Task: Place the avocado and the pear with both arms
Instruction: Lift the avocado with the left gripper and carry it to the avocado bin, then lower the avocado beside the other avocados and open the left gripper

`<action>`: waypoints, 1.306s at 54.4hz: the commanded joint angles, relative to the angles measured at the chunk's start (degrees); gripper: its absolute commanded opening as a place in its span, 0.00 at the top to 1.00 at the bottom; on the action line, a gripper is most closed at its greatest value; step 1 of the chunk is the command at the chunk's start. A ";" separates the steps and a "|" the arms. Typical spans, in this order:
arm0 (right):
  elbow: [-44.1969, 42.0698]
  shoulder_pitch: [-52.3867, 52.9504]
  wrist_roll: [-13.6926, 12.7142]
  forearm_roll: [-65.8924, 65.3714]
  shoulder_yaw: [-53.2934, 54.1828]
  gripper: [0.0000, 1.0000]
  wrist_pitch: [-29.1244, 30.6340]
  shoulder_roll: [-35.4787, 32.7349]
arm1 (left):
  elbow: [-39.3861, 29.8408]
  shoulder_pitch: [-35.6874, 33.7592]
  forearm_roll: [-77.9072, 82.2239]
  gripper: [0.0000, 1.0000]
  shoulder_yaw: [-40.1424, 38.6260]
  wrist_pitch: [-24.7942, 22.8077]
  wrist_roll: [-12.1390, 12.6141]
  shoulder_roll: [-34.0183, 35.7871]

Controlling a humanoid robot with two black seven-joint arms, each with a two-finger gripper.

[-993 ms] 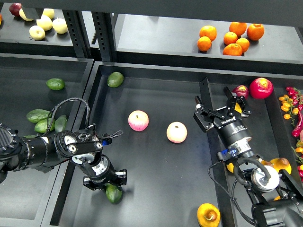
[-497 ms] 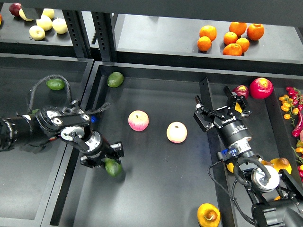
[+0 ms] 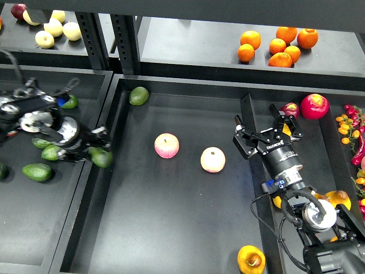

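My left gripper is shut on the dark green avocado. It holds the avocado over the divider between the left tray and the middle tray. The golden yellow-orange pear with a brown dimpled end lies at the front, near the middle tray's right wall. My right gripper is open and empty, at the back of the right tray beside the divider wall, well behind the pear.
Two pink-yellow apples lie in the middle tray, with a rounder olive avocado at its back. Several avocados lie in the left tray. Oranges sit on the back shelf. A red fruit is right of my right gripper.
My left gripper has carried the avocado from the middle tray's front left, back and to the left, to the divider by the left tray. The right arm has not moved.
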 commanded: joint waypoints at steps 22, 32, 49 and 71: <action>-0.06 -0.01 -0.01 0.00 -0.09 0.00 -0.01 0.00 | 10.84 8.03 0.00 0.85 -0.63 0.00 0.00 4.50; -0.06 -0.01 -0.01 -0.09 -0.18 0.00 -0.01 0.00 | 13.21 12.07 0.26 0.85 -3.62 0.00 0.00 4.24; -0.15 -0.01 -0.01 -0.18 -0.36 0.00 -0.09 0.00 | 13.39 16.03 0.79 0.85 -6.08 0.00 0.00 2.13; -0.15 -0.01 -0.01 -0.18 -0.36 0.00 -0.18 0.00 | 13.48 16.29 1.40 0.84 -6.00 0.00 0.00 -0.60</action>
